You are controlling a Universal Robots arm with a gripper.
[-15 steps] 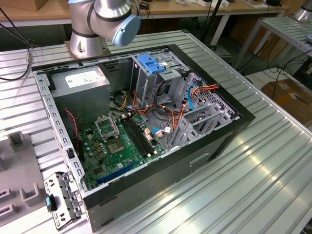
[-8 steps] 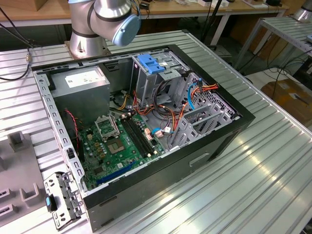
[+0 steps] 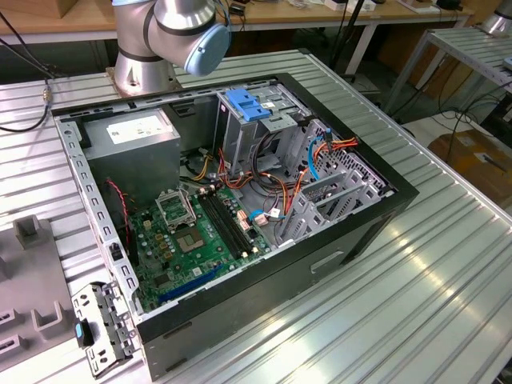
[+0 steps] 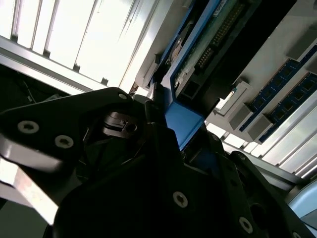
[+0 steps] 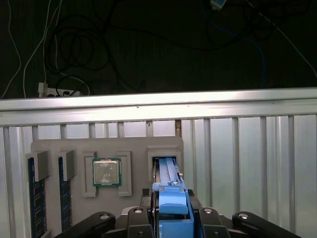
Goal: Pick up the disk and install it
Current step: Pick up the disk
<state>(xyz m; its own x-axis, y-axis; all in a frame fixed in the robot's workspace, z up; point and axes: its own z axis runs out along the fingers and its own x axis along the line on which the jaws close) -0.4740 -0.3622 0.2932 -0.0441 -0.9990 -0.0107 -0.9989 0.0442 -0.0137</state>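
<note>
The gripper point(image 5: 172, 195) is closed on the disk point(image 5: 167, 171), its black jaws set against the blue plastic rails on either side. In the first wrist view the disk is seen edge-on. It is a thin slab with pale metal down the middle, a bright blue rail along each flank and a blue tab across the near end. Its far end sits in the rectangular slot of a grey holder tray point(image 5: 133, 148). In the second wrist view the disk point(image 4: 208, 44) shows its underside, a green circuit board with a row of connector pins, framed in black and edged by a blue rail.

The tray lies on the ribbed aluminium table point(image 5: 247, 163). It also carries a square processor chip point(image 5: 106, 172) in a recess beside the disk's slot, and two memory sticks point(image 5: 32, 203) standing on edge further along.

In the exterior view the arm point(image 3: 172, 32) rises behind an open computer case point(image 3: 320, 264). Inside the case are a green motherboard point(image 3: 192, 240), a grey power supply point(image 3: 136, 136) and a metal cage with a blue top point(image 3: 250, 104).
</note>
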